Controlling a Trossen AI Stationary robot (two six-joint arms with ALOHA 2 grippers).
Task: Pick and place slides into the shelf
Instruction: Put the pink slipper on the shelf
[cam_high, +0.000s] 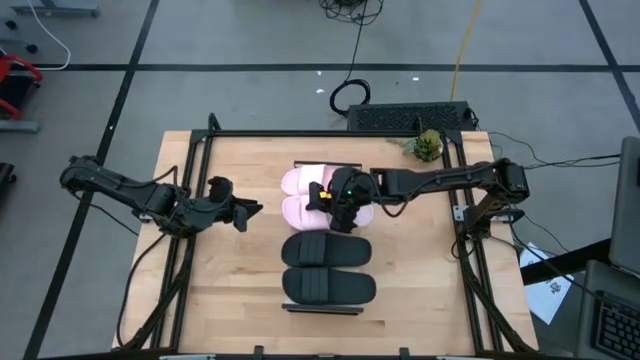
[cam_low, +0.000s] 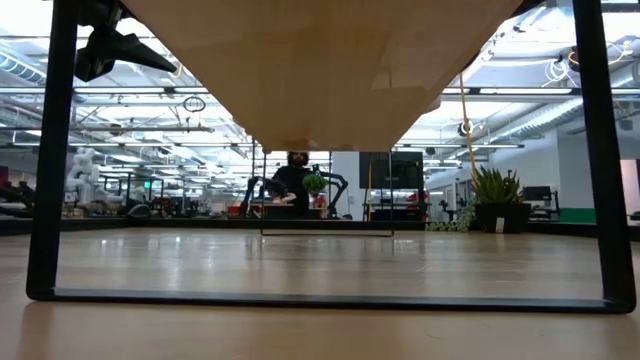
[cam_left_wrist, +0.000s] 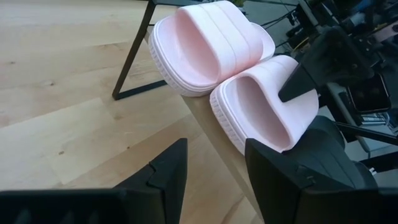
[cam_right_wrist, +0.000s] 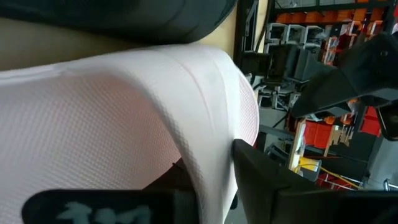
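The shelf (cam_left_wrist: 208, 140) stands in the middle of the table, and the low view looks under its board (cam_low: 320, 70). Two pale pink slides lie side by side on its far end, the far one (cam_high: 303, 180) and the near one (cam_high: 298, 211). Two black slides (cam_high: 327, 250) (cam_high: 328, 287) lie on its near end. My right gripper (cam_high: 330, 196) reaches in from the table's right and is shut on the near pink slide (cam_left_wrist: 267, 106). My left gripper (cam_high: 240, 212) is open and empty, just left of the shelf and pointing at the pink slides. My right gripper holds the near pink slide by its wide strap (cam_right_wrist: 186, 112). One finger (cam_left_wrist: 305, 74) lies on the strap's outer top, and the strap's edge runs between the two fingers (cam_right_wrist: 267, 180). The fingers come slanting down from the table's right. The slide's sole rests on the shelf board.
A small green plant (cam_high: 427, 146) and a dark box (cam_high: 410, 117) sit at the table's far right. Black frame rails (cam_high: 195, 190) run along the table's sides. Bare tabletop (cam_high: 240, 290) lies left of the shelf. A person (cam_low: 297, 180) sits far behind.
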